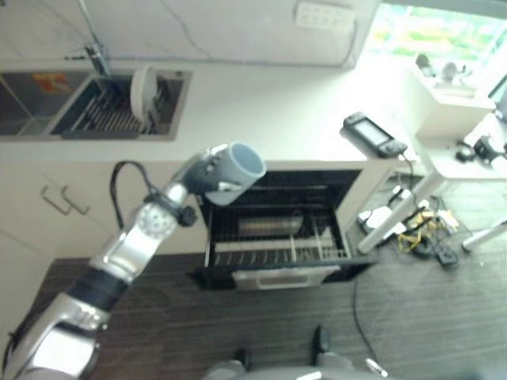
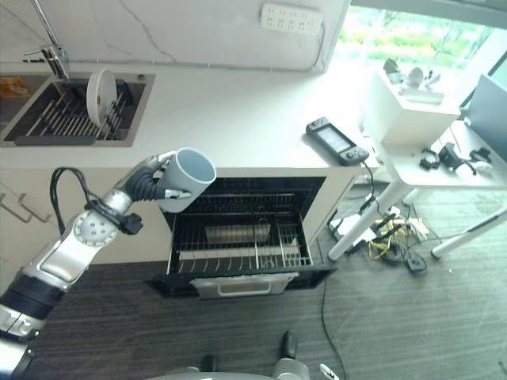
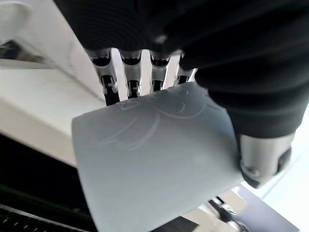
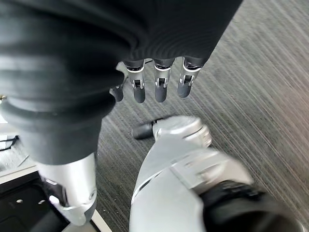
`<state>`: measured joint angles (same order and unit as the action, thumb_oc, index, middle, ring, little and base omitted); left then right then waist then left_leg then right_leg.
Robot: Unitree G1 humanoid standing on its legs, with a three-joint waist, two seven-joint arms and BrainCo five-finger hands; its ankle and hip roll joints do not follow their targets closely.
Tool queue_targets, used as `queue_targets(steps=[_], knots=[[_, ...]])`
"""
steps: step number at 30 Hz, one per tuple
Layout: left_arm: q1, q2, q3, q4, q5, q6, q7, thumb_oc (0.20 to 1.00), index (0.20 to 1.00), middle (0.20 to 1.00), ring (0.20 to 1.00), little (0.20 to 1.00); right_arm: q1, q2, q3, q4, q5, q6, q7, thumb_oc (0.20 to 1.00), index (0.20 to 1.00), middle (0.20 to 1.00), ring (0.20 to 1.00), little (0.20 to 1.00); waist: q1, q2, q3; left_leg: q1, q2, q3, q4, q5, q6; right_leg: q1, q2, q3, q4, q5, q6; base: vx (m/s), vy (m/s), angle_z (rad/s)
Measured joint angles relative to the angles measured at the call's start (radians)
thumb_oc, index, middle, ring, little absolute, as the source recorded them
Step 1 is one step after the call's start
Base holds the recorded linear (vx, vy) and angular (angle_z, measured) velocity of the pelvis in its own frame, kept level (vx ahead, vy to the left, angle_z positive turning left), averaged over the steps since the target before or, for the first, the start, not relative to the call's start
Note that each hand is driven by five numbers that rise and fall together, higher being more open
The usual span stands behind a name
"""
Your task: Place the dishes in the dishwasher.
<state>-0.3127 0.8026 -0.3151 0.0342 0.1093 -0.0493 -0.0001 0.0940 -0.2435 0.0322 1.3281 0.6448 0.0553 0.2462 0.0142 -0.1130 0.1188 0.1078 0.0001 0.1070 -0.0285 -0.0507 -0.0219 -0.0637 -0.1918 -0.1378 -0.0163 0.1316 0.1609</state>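
Observation:
My left hand (image 1: 202, 176) is shut on a pale blue-grey mug (image 1: 239, 169), held tilted with its mouth facing up and to the right. The mug hangs at the counter's front edge, above the left back corner of the open dishwasher's pulled-out rack (image 1: 277, 247). In the left wrist view the fingers (image 3: 128, 79) wrap the mug (image 3: 154, 159) from behind and the thumb presses its side. A metal cylindrical item (image 2: 234, 233) lies in the rack. A white plate (image 1: 142, 91) stands upright in the sink's drying rack (image 1: 111, 115). My right hand (image 4: 154, 84) hangs open over the dark floor.
A black handheld device (image 1: 372, 134) lies on the counter's right end. To the right, a white table (image 2: 412, 150) stands over a tangle of cables (image 1: 420, 233) on the floor. Cabinet doors with handles (image 1: 63, 202) sit left of the dishwasher.

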Motion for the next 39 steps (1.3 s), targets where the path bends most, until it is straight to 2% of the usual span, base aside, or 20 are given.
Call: queue_targets(steps=[2, 3, 4, 5, 6, 7, 9, 11, 12, 13, 14, 15, 17, 21, 26, 29, 31, 33, 35, 39], knots=[[0.04, -0.048, -0.001, -0.021, 0.001, 0.009, 0.008, 0.2, 0.2, 0.2, 0.2, 0.2, -0.012, -0.01, 0.018, -0.008, -0.006, -0.001, -0.003, 1.0, 1.0, 1.0, 1.0, 1.0, 0.017, 0.058, -0.002, -0.006, 0.095, -0.025, 0.068, -0.017, -0.047, 0.029, 0.1, -0.021, 0.031, -0.053, -0.087, 0.28, -0.41, 0.39], [0.052, -0.096, 0.0, -0.029, 0.001, 0.013, 0.013, 0.2, 0.2, 0.2, 0.2, 0.2, -0.019, -0.024, 0.036, -0.051, -0.007, 0.015, -0.014, 1.0, 1.0, 1.0, 1.0, 1.0, 0.008, 0.068, 0.004, -0.125, 0.109, -0.071, 0.335, -0.022, -0.091, -0.014, 0.114, -0.024, 0.2, -0.181, -0.145, 0.26, -0.226, 0.34], [0.065, -0.086, -0.013, -0.076, 0.001, 0.012, 0.019, 0.2, 0.2, 0.2, 0.2, 0.2, -0.01, -0.05, 0.033, -0.057, 0.004, 0.018, -0.014, 1.0, 1.0, 1.0, 1.0, 1.0, 0.025, 0.058, 0.012, -0.31, 0.117, -0.122, 0.69, 0.083, -0.077, -0.025, 0.137, -0.002, 0.275, -0.267, -0.204, 0.21, 0.042, 0.53], [0.07, -0.076, -0.035, -0.099, 0.0, 0.0, 0.018, 0.2, 0.2, 0.2, 0.2, 0.2, -0.013, -0.102, -0.02, 0.011, 0.016, 0.017, -0.019, 1.0, 1.0, 1.0, 1.0, 1.0, 0.032, 0.075, 0.018, -0.385, 0.12, -0.078, 0.531, 0.098, -0.04, 0.084, 0.159, -0.035, 0.134, -0.229, -0.16, 0.23, 0.388, 0.38], [0.065, -0.117, -0.037, -0.086, 0.0, -0.009, 0.019, 0.2, 0.2, 0.2, 0.2, 0.2, -0.009, -0.131, -0.066, 0.051, 0.028, 0.013, -0.023, 1.0, 1.0, 1.0, 1.0, 1.0, 0.018, 0.138, 0.021, -0.324, 0.154, -0.023, 0.098, 0.134, -0.061, 0.119, 0.159, -0.131, 0.124, -0.291, 0.047, 0.17, 0.448, 0.32], [-0.009, -0.167, -0.064, -0.029, 0.001, -0.008, 0.037, 0.2, 0.2, 0.2, 0.2, 0.2, -0.011, -0.171, -0.105, 0.058, 0.081, 0.006, -0.035, 1.0, 1.0, 1.0, 1.0, 1.0, -0.008, 0.146, 0.024, -0.313, 0.199, 0.018, -0.034, 0.153, -0.082, 0.101, 0.148, -0.108, 0.146, -0.257, -0.172, 0.2, 0.43, 0.23], [-0.083, -0.138, -0.132, -0.016, 0.0, -0.023, 0.035, 0.2, 0.2, 0.2, 0.2, 0.2, -0.02, -0.185, -0.123, 0.03, 0.104, -0.021, -0.046, 1.0, 1.0, 1.0, 1.0, 1.0, -0.055, 0.152, 0.007, -0.224, 0.151, 0.014, -0.046, 0.149, -0.074, 0.135, 0.164, -0.089, 0.099, -0.23, -0.187, 0.13, 0.142, -0.2], [-0.092, -0.102, -0.065, -0.014, -0.002, -0.03, 0.038, 0.2, 0.2, 0.2, 0.2, 0.2, -0.044, -0.169, -0.12, 0.005, 0.104, -0.022, -0.046, 1.0, 1.0, 1.0, 1.0, 1.0, -0.065, 0.152, 0.008, -0.091, 0.112, 0.015, -0.068, 0.155, -0.077, 0.157, 0.182, -0.048, 0.062, -0.217, -0.19, 0.07, 0.035, -0.71], [-0.108, -0.103, -0.04, -0.015, -0.002, -0.028, 0.039, 0.2, 0.2, 0.2, 0.2, 0.2, -0.024, -0.153, -0.121, -0.002, 0.104, -0.023, -0.047, 1.0, 1.0, 1.0, 1.0, 1.0, -0.078, 0.179, 0.014, -0.01, 0.119, 0.039, -0.063, 0.204, 0.014, 0.119, 0.208, -0.049, 0.193, -0.254, -0.134, 0.04, 0.015, -0.24], [-0.116, -0.108, -0.041, -0.011, -0.002, -0.02, 0.039, 0.2, 0.2, 0.2, 0.2, 0.2, -0.02, -0.137, -0.12, -0.002, 0.104, -0.023, -0.044, 1.0, 1.0, 1.0, 1.0, 1.0, -0.08, 0.182, 0.023, -0.008, 0.149, 0.007, -0.063, 0.207, 0.019, 0.028, 0.186, -0.057, 0.312, -0.327, -0.123, 0.01, -0.001, 0.04], [-0.117, -0.103, -0.04, -0.011, -0.002, -0.018, 0.039, 0.2, 0.2, 0.2, 0.2, 0.2, -0.02, -0.126, -0.118, -0.002, 0.104, -0.022, -0.046, 1.0, 1.0, 1.0, 1.0, 1.0, -0.074, 0.163, 0.017, -0.009, 0.139, -0.009, -0.063, 0.205, 0.016, 0.026, 0.14, -0.062, 0.188, -0.294, -0.112, 0.0, -0.011, 0.17], [-0.117, -0.075, -0.039, -0.015, -0.002, -0.018, 0.038, 0.2, 0.2, 0.2, 0.2, 0.2, -0.012, -0.106, -0.119, 0.0, 0.104, -0.023, -0.047, 1.0, 1.0, 1.0, 1.0, 1.0, -0.071, 0.113, 0.01, -0.006, 0.114, -0.007, -0.063, 0.193, -0.003, 0.033, 0.075, -0.073, 0.075, -0.108, -0.102, -0.01, -0.019, 0.17], [-0.106, -0.066, -0.046, -0.019, -0.002, -0.012, 0.036, 0.2, 0.2, 0.2, 0.2, 0.2, 0.001, -0.12, -0.121, 0.016, 0.104, -0.031, -0.048, 1.0, 1.0, 1.0, 1.0, 1.0, -0.073, 0.117, 0.003, -0.002, 0.151, 0.011, -0.063, 0.171, -0.044, 0.084, 0.111, -0.093, 0.0, -0.081, -0.111, -0.01, -0.032, 0.23], [-0.105, -0.066, -0.045, -0.023, -0.002, -0.011, 0.033, 0.2, 0.2, 0.2, 0.2, 0.2, 0.0, -0.125, -0.122, 0.015, 0.12, -0.05, -0.052, 1.0, 1.0, 1.0, 1.0, 1.0, -0.071, 0.133, -0.007, 0.0, 0.159, 0.016, -0.063, 0.135, -0.091, 0.116, 0.129, -0.095, -0.071, -0.045, -0.108, 0.0, -0.019, 0.03], [-0.096, -0.063, -0.046, -0.025, -0.002, -0.013, 0.033, 0.2, 0.2, 0.2, 0.2, 0.2, 0.006, -0.131, -0.171, -0.012, 0.186, -0.097, -0.09, 1.0, 1.0, 1.0, 1.0, 1.0, -0.078, 0.151, -0.016, -0.002, 0.152, 0.027, -0.07, 0.086, -0.076, 0.111, 0.116, -0.084, -0.072, -0.034, -0.084, -0.01, -0.028, -0.06], [-0.077, -0.033, -0.042, -0.026, -0.005, -0.022, 0.03, 0.2, 0.2, 0.2, 0.2, 0.2, 0.055, -0.157, -0.279, -0.203, 0.263, -0.175, -0.132, 1.0, 1.0, 1.0, 1.0, 1.0, -0.078, 0.148, -0.028, -0.002, 0.149, 0.038, -0.07, 0.082, -0.081, 0.104, 0.114, -0.065, -0.072, -0.032, -0.089, -0.01, -0.032, -0.08], [-0.063, -0.033, -0.037, -0.037, -0.018, -0.028, 0.021, 0.2, 0.2, 0.2, 0.2, 0.2, 0.065, -0.188, -0.289, -0.288, 0.279, -0.197, -0.162, 1.0, 1.0, 1.0, 1.0, 1.0, -0.078, 0.145, -0.03, -0.001, 0.15, 0.038, -0.07, 0.082, -0.081, 0.104, 0.115, -0.065, -0.072, -0.031, -0.089, 0.0, -0.018, -0.01], [-0.017, -0.051, -0.018, -0.04, -0.065, -0.033, 0.014, 0.2, 0.2, 0.2, 0.2, 0.2, 0.1, -0.199, -0.309, -0.526, 0.28, -0.196, -0.225, 1.0, 1.0, 1.0, 1.0, 1.0, -0.088, 0.145, -0.033, 0.0, 0.15, 0.04, -0.07, 0.087, -0.073, 0.105, 0.116, -0.064, -0.072, -0.025, -0.08, -0.01, -0.04, -0.03], [0.053, -0.119, 0.041, -0.04, -0.135, -0.034, 0.012, 0.2, 0.2, 0.2, 0.2, 0.2, 0.139, -0.193, -0.301, -0.868, 0.278, -0.208, -0.268, 1.0, 1.0, 1.0, 1.0, 1.0, -0.114, 0.145, -0.034, 0.003, 0.149, 0.043, -0.068, 0.09, -0.073, 0.102, 0.117, -0.059, -0.072, -0.024, -0.082, -0.01, -0.022, -0.07], [0.149, -0.305, 0.165, -0.012, -0.284, -0.042, 0.045, 0.2, 0.2, 0.2, 0.2, 0.2, 0.102, -0.147, -0.316, -1.257, 0.217, -0.201, -0.324, 1.0, 1.0, 1.0, 1.0, 1.0, -0.129, 0.126, -0.042, 0.029, 0.144, 0.074, -0.063, 0.092, -0.074, 0.106, 0.116, -0.031, -0.072, -0.016, -0.09, 0.01, -0.001, -0.17]])
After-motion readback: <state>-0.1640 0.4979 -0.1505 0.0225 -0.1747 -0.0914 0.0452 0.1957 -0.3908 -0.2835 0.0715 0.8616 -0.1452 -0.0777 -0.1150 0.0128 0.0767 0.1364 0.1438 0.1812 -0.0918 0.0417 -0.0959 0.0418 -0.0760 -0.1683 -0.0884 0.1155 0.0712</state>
